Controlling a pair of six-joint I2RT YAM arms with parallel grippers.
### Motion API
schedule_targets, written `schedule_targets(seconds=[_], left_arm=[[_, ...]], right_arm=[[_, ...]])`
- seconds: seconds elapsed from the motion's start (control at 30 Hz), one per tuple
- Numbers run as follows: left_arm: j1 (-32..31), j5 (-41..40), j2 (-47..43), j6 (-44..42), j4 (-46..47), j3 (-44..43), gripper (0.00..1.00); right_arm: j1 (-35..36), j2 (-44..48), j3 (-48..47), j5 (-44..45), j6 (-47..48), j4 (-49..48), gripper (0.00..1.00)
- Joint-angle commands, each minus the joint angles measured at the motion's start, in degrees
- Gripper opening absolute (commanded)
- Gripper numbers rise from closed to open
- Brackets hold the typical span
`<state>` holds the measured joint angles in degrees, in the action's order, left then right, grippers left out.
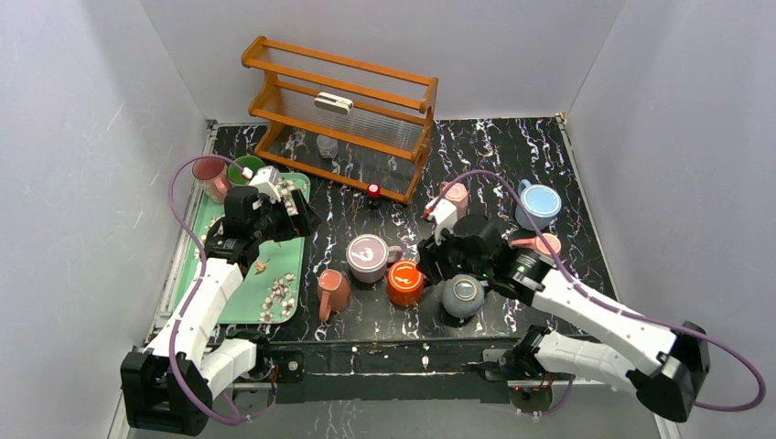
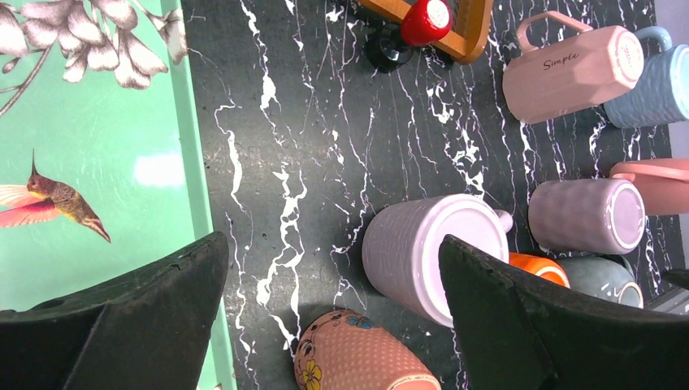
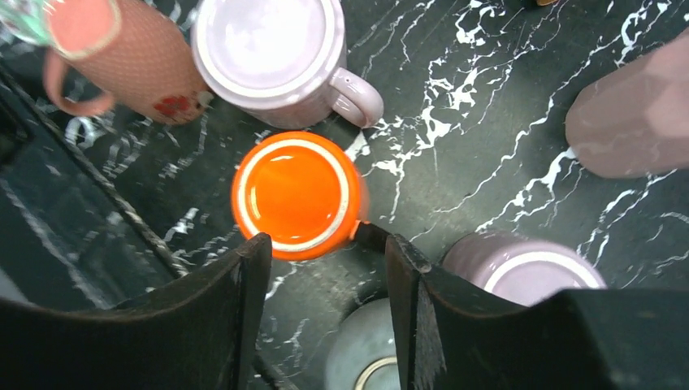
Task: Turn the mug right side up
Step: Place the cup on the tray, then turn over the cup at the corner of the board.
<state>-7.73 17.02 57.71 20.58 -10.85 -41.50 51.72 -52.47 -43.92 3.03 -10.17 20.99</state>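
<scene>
An orange mug (image 1: 404, 282) (image 3: 296, 195) stands upside down near the table's front, its white-ringed base facing up. My right gripper (image 3: 325, 244) (image 1: 436, 260) hovers over its near edge. The jaws stand partly apart; the mug's rim and handle side lie by the fingertips, and nothing is clamped. A grey mug (image 3: 366, 357) (image 1: 462, 294) shows in the gap below. My left gripper (image 2: 329, 244) (image 1: 274, 215) hangs wide open over the edge of the green tray (image 2: 97, 187), holding nothing.
A lilac mug (image 1: 369, 256) (image 2: 422, 248) stands upside down behind the orange one. A pink floral mug (image 1: 333, 293) stands upside down to the left. Other mugs (image 1: 540, 203) crowd the right. A wooden rack (image 1: 343, 119) stands at the back.
</scene>
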Motion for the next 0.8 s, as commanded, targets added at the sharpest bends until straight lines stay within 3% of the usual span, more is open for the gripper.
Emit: schedule_targets(seconds=[0.0, 0.1, 0.33, 0.53, 0.77], left_arm=[[-0.45, -0.74, -1.86, -0.98, 0.19, 0.42, 0.98], [-0.53, 0.05, -1.48, -1.07, -0.08, 0.30, 0.98], [-0.86, -0.32, -2.23, -1.07, -0.01, 0.73, 0.98], [-0.97, 0.67, -1.73, -1.15, -0.02, 0.67, 0.98], [-0.97, 0.98, -1.66, -1.15, 0.02, 0.72, 0.98]], right_arm=[[-0.16, -8.07, -4.42, -2.12, 15.90, 2.55, 0.61], [-0.14, -13.98, -9.91, -7.64, 22.27, 10.46, 0.63], [-0.71, -18.96, -13.94, -9.18, 36.25, 18.59, 0.63], [-1.60, -19.79, -12.07, -15.05, 47.13, 19.68, 0.61], [-4.34, -21.34, -10.14, -15.84, 53.01, 17.25, 0.62]])
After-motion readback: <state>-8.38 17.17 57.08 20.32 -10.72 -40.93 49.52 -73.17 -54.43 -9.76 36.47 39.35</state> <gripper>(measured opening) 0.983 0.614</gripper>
